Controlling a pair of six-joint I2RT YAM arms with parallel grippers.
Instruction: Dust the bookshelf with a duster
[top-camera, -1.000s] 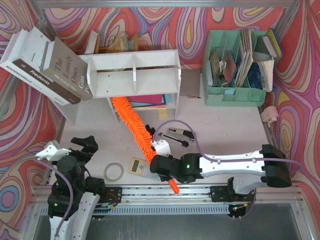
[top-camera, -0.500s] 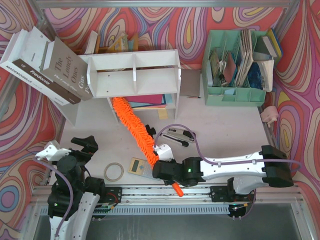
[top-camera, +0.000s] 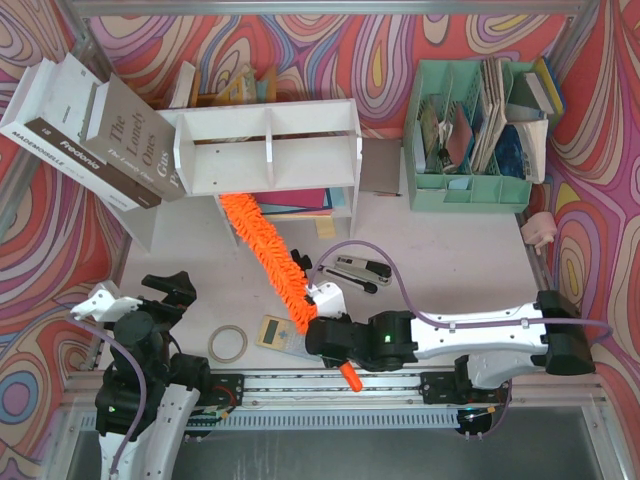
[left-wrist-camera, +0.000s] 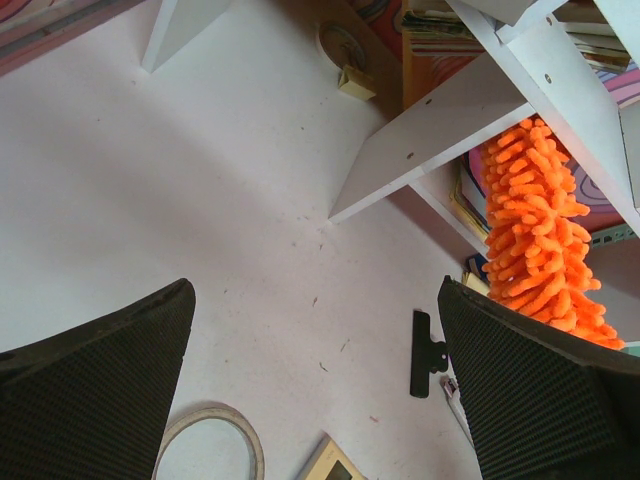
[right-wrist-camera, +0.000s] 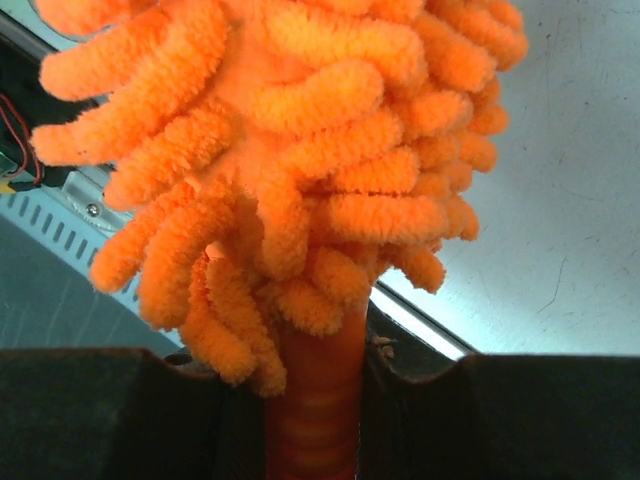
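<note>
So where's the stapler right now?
In the top view, the stapler lies just right of the duster, in front of the bookshelf.

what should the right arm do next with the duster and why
Probably sweep the fluffy tip rightward along the lower tier. The right claw is shut on the handle of the duster, and its tip lies at the left end of the lower tier of the bookshelf, so the rest of that tier lies to its right.

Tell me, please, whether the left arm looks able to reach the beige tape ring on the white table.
Probably yes: the beige tape ring lies close before the open left fingers, nothing visible between them.
</note>
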